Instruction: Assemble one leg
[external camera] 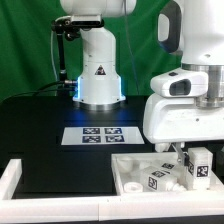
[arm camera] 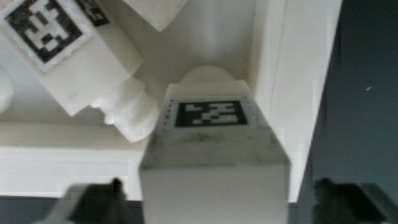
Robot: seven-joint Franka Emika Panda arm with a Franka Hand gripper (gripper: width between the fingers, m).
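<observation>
In the wrist view a stubby white leg (arm camera: 214, 150) with a black-and-white tag lies between my fingers, which are closing on its two sides. My gripper (arm camera: 217, 195) is not yet shut on it. In the exterior view the gripper (external camera: 196, 152) hangs at the lower right and is around this leg (external camera: 198, 170), which stands upright in the white-walled tray. Another tagged leg (external camera: 158, 182) lies in the tray beside it. In the wrist view, tray surfaces and another tag (arm camera: 54, 30) show behind the leg.
The marker board (external camera: 100, 134) lies on the black table in front of the robot base (external camera: 98, 80). A white raised border (external camera: 12, 178) runs along the table's front at the exterior view's left. A green curtain hangs behind.
</observation>
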